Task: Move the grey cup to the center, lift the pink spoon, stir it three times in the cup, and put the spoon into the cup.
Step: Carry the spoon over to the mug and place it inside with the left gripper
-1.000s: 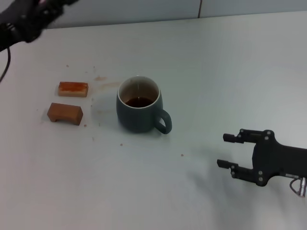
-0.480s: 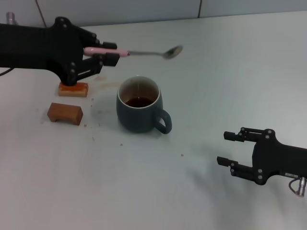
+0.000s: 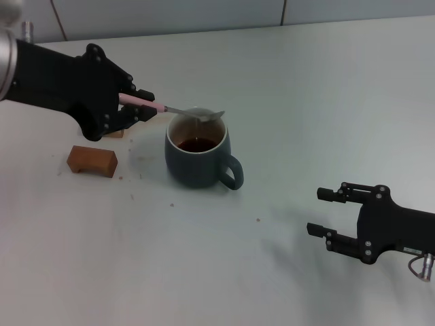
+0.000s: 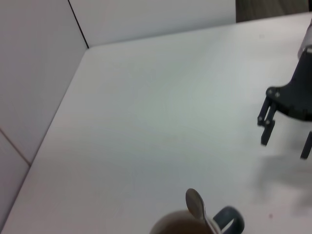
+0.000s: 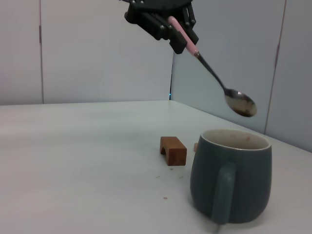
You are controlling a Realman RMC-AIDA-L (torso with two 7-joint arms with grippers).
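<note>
Fingers (image 3: 139, 112) pinching pink spoon (image 3: 178, 110), tilted

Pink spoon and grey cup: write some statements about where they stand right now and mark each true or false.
1. The left gripper holds the pink spoon by its handle. True.
2. The spoon's bowl is dipped in the brown liquid. False: in the right wrist view it hangs clear above the rim of the grey cup.
3. The right gripper grips the cup's handle. False: it is open, on the robot's right, apart from the cup.
4. A brown wooden block lies on the table to the cup's left. True.
5. The cup lies tipped over. False: it stands upright.
</note>
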